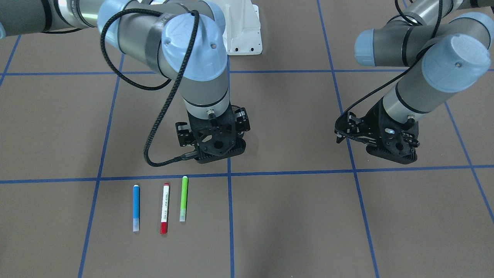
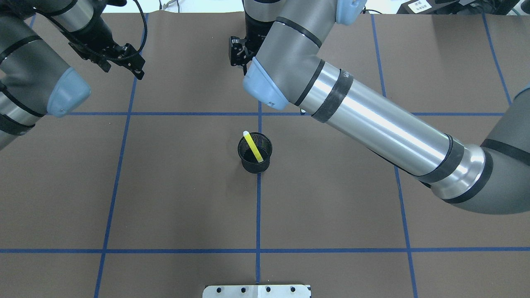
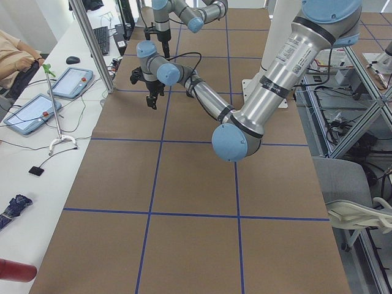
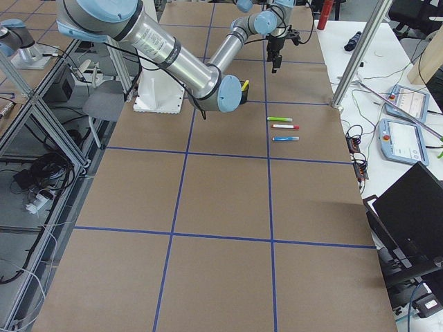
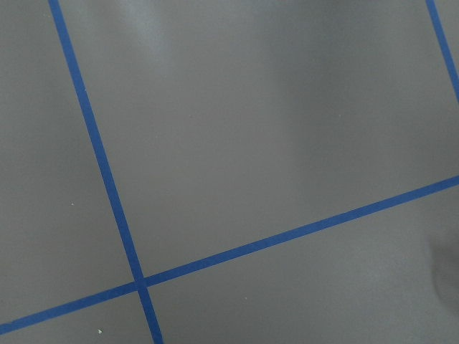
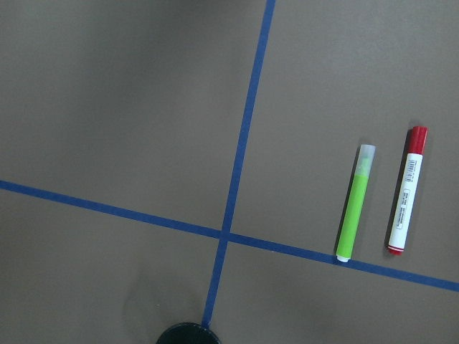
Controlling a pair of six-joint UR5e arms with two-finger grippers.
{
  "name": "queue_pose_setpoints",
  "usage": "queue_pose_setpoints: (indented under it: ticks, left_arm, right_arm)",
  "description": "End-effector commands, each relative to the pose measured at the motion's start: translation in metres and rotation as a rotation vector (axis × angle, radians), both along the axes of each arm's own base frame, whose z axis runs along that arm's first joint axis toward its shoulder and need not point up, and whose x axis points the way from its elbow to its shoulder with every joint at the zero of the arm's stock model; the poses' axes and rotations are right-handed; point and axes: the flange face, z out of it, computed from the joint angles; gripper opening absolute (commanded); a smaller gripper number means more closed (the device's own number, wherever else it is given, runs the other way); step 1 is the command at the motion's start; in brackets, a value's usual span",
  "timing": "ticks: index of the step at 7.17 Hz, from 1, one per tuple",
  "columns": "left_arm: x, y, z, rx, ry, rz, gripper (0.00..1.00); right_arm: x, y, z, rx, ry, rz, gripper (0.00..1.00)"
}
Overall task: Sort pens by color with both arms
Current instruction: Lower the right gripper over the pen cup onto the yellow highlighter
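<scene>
The right claw [image 1: 218,150] and left claw [image 1: 389,148] are both open and not holding anything. Near the right one, three slim pens lie parallel on the table [image 1: 301,224]: blue pen [image 1: 136,206], red-ended pen [image 1: 164,208], green pen [image 1: 183,199]. One yellow pen [image 2: 253,147] leans in a round mesh cup [image 2: 266,164].

Robotics lab: aluminium frame [image 3: 92,46], teach pendants [image 3: 70,82], tape-gridded table [image 3: 196,184].

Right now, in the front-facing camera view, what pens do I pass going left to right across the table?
blue pen → white pen with red ends → lime green pen
</scene>
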Motion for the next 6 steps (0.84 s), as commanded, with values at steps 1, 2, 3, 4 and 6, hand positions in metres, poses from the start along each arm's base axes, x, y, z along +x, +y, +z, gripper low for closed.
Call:
queue_pose_setpoints:
  ticks: [1,2,3,4,6]
  left_arm:
    - [-0.001,0.003,0.003,-0.001,0.0,0.001,0.99]
    - [-0.001,0.003,0.002,0.0,0.001,0.001,0.99]
    - [-0.001,0.003,0.002,0.001,0.003,0.002,0.99]
    - [-0.002,0.003,0.003,-0.001,0.002,0.001,0.99]
    - [-0.007,0.0,0.003,0.003,0.001,-0.003,0.99]
  right_arm:
    - [-0.024,0.004,-0.012,-0.001,0.027,-0.012,0.99]
    - [-0.032,0.004,-0.015,-0.011,0.033,-0.014,0.99]
    - [-0.042,0.001,-0.022,-0.022,0.045,-0.02,0.99]
    - [-0.055,0.001,-0.03,-0.033,0.057,-0.03,0.99]
    - [-0.069,0.012,-0.029,-0.03,0.081,-0.042,1.0]
